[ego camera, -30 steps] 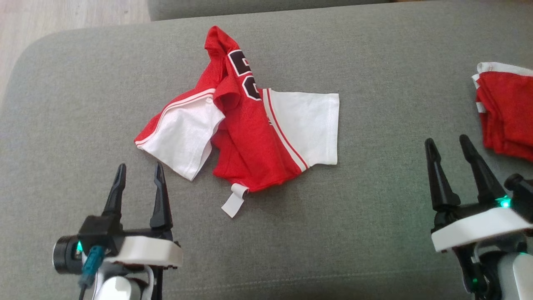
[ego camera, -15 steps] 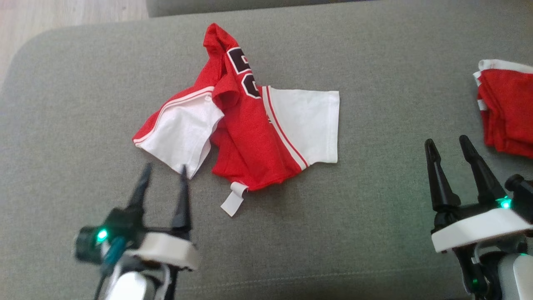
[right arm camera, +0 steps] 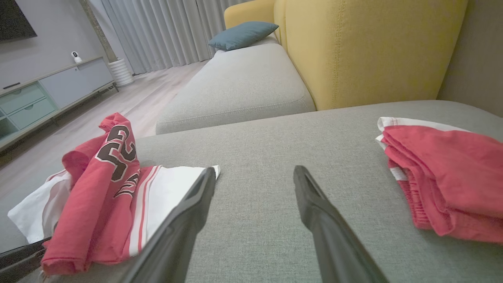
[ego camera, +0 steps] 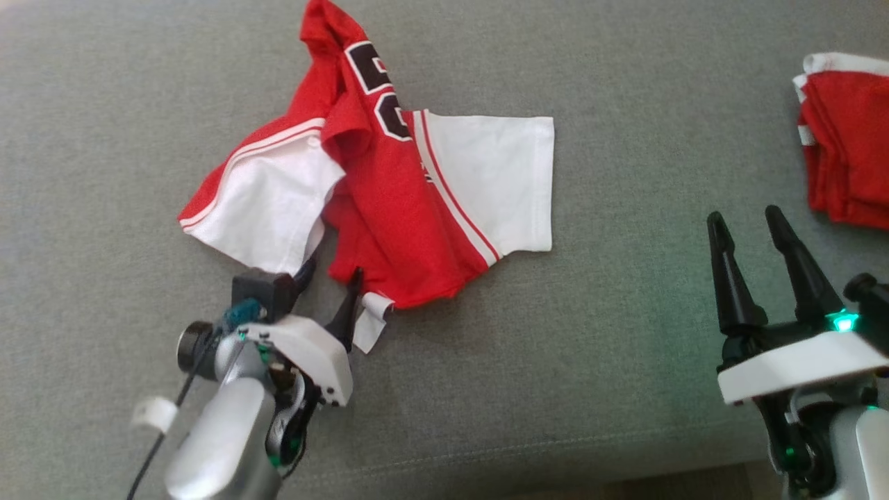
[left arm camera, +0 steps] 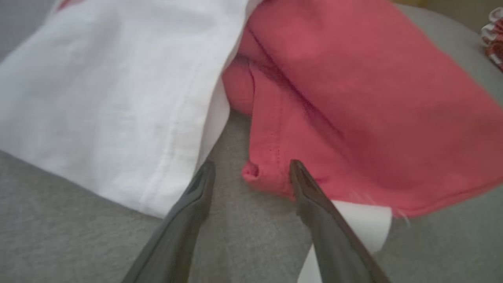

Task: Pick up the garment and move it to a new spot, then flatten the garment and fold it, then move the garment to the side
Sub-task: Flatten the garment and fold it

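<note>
Garment crumpled, number half-hidden in folds, left pincer spread at its edge, right pincer apart

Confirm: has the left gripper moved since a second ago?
Yes. The left gripper advanced up to the garment, open fingers straddling its red hem.

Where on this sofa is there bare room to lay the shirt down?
The widest bare patch of cushion lies between the shirt and the folded pile, beyond the right pincer. Another runs along the near edge, between the two pincers. It is crowded at the shirt's near hem, where the open left pincer sits.
</note>
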